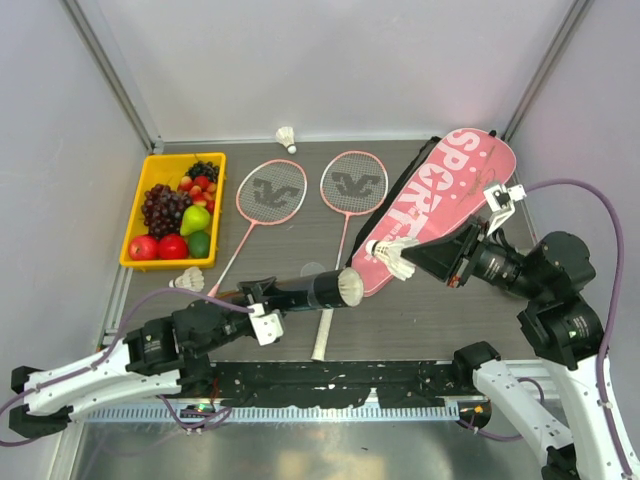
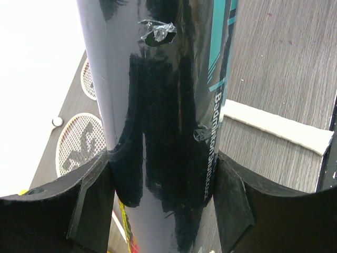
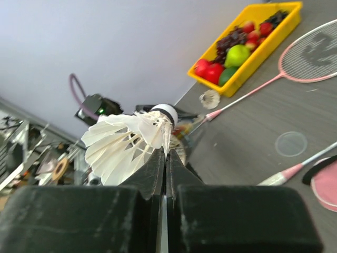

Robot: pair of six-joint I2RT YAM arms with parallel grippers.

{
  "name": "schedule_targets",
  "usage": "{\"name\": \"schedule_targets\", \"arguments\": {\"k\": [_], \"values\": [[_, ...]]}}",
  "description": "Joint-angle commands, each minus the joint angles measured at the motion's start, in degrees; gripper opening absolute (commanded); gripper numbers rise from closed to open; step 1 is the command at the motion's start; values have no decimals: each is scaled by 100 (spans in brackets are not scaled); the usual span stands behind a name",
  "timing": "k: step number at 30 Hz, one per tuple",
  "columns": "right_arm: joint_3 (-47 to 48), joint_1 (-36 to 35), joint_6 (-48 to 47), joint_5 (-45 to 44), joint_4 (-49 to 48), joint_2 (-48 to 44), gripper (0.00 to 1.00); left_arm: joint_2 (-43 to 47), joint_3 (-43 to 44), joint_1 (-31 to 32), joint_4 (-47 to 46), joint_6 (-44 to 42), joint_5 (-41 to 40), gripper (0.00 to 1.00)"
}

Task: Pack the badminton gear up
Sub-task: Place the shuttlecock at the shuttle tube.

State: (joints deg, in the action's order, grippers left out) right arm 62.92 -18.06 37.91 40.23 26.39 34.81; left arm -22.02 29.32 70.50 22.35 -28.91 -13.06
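Grey tabletop, mid-frame: left gripper clasps long dark cylindrical tube, mouth facing right toward white feather shuttlecock pinched tight in right gripper.

The dark grey, wood-grained surface carries a yellow tray of fruit at ten o'clock. Near the tray's front corner, at nine o'clock, a white shuttlecock lies on its side. A second shuttlecock sits at the far edge at twelve o'clock.

Two pink rackets lie flat side by side in the middle. The left racket points its handle toward seven o'clock, the right racket toward six. A clear round disc lies flat between their shafts. The pink "SPORT" bag lies at two o'clock, just beside the right racket.
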Motion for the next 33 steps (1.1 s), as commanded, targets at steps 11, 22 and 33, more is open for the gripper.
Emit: {"name": "schedule_targets", "arguments": {"k": [11,22,33], "values": [[-902,-381,313,1180,-300,-62,5,-171,144,16,-442,96,-13,0],[-1255,-1796,287,223,-503,596,5,-294,267,8,-310,148,75,0],[-1370,-2298,507,-569,-863,993,9,-241,232,16,-310,69,269,0]]}}
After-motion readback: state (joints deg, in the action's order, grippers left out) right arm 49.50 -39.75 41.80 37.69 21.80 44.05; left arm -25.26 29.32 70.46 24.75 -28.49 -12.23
